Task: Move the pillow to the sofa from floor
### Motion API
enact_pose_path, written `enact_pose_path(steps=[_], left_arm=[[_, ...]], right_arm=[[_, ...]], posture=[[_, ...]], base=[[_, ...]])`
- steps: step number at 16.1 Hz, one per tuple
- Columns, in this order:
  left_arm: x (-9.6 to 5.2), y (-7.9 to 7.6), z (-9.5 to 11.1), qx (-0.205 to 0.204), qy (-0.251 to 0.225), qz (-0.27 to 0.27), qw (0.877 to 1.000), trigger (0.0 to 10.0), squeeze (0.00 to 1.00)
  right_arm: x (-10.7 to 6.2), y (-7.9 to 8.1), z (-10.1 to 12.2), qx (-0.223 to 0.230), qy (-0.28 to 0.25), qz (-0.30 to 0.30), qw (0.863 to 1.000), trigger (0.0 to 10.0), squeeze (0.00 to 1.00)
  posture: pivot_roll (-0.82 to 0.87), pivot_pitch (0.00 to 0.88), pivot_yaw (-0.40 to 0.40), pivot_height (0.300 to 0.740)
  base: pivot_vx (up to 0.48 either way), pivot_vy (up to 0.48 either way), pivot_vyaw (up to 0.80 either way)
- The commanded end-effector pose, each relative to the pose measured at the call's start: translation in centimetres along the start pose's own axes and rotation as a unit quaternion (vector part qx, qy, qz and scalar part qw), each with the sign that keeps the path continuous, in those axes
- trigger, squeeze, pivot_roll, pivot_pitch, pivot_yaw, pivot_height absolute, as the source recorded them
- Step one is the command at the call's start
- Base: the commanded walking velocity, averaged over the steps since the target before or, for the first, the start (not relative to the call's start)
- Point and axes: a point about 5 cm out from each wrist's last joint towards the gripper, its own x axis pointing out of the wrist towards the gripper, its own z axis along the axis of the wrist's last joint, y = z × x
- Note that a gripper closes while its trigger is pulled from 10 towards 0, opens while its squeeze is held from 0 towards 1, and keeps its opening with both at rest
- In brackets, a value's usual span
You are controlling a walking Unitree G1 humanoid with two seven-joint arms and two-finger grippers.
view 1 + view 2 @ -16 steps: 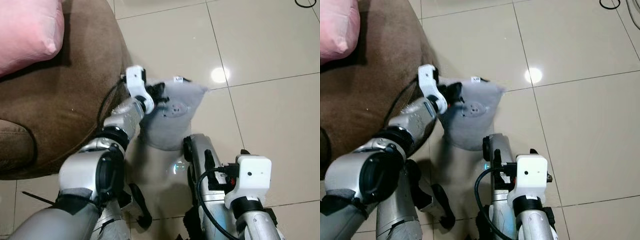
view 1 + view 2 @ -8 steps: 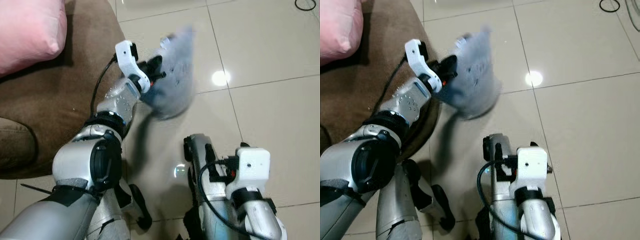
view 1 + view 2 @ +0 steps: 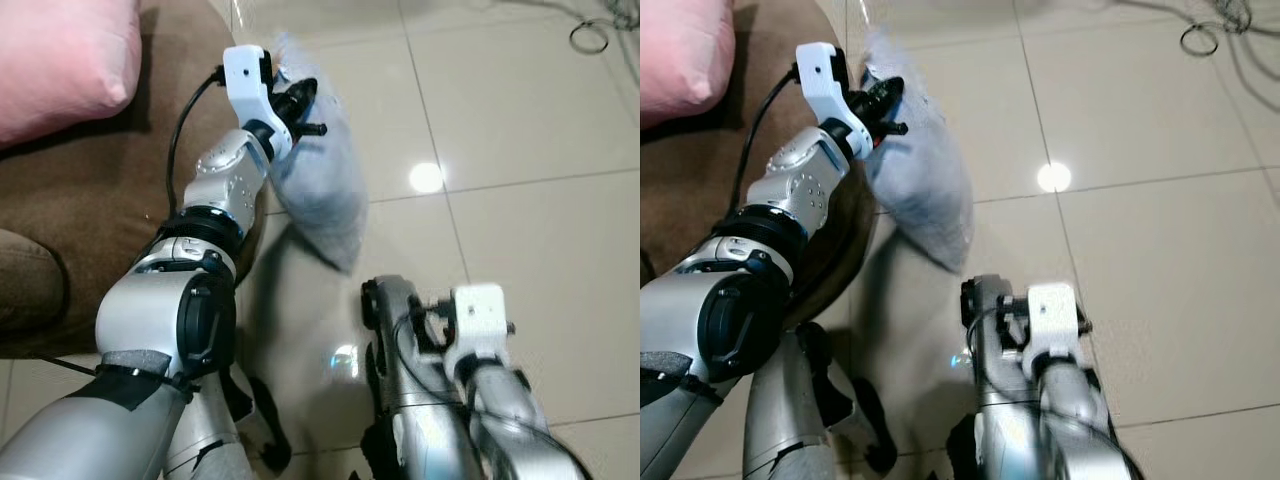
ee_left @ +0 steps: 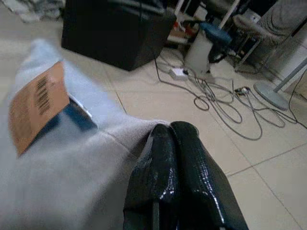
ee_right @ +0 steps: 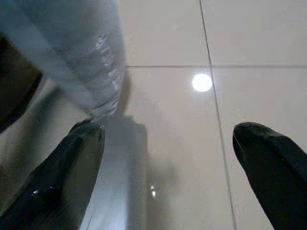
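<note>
Status: task partly done. My left pincer (image 3: 300, 105) is clamped on an upper corner of the grey pillow (image 3: 320, 190), its two fingers pressed together with the fabric between them in the left wrist view. The pillow hangs off the floor (image 3: 520, 120), dangling beside the rounded edge of the brown sofa (image 3: 110, 200), its lower end blurred. It is not yet over the seat. A pink cushion (image 3: 55, 60) already occupies the far end of the sofa.

My right pincer (image 5: 168, 158) is low over the tiles with its fingers spread wide apart and nothing between them; it has no part in the carry.

Done, in my judgement: grasp and lift. Remaining: swing the pillow across over the sofa cushion, lower it there, and release.
</note>
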Motion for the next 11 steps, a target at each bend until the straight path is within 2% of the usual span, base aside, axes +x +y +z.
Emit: enact_pose_path(steps=[1,3,7,10,11], left_arm=[[-0.2,0.7,2.1,0.033,-0.038,0.001,0.999,0.0,0.00],[-0.8,1.9,3.0,0.050,-0.048,0.022,0.997,0.0,0.00],[-2.0,3.9,4.1,0.064,-0.067,0.058,0.994,0.0,0.00],[-2.8,4.9,4.2,0.071,-0.077,0.078,0.991,0.0,0.00],[-3.1,5.2,4.3,0.072,-0.079,0.084,0.991,0.0,0.00]], right_arm=[[0.5,-0.1,-0.9,0.003,0.018,0.008,1.000,10.0,0.32],[2.2,0.4,-0.3,-0.003,0.005,0.032,0.999,10.0,0.32],[4.7,1.5,-0.1,-0.021,0.001,0.072,0.997,10.0,0.32],[5.9,1.8,-0.2,-0.036,0.002,0.091,0.995,10.0,0.32],[6.5,2.0,0.0,-0.037,-0.006,0.100,0.994,10.0,0.35]], posture=[[-0.28,0.200,0.023,0.522],[-0.22,0.173,0.003,0.522],[-0.11,0.129,-0.045,0.522],[-0.06,0.110,-0.076,0.522],[-0.04,0.102,-0.087,0.522]], base=[[0.000,0.000,0.00],[0.000,0.000,0.00],[0.000,0.000,0.00],[0.000,0.000,0.00],[0.000,0.000,0.00]])
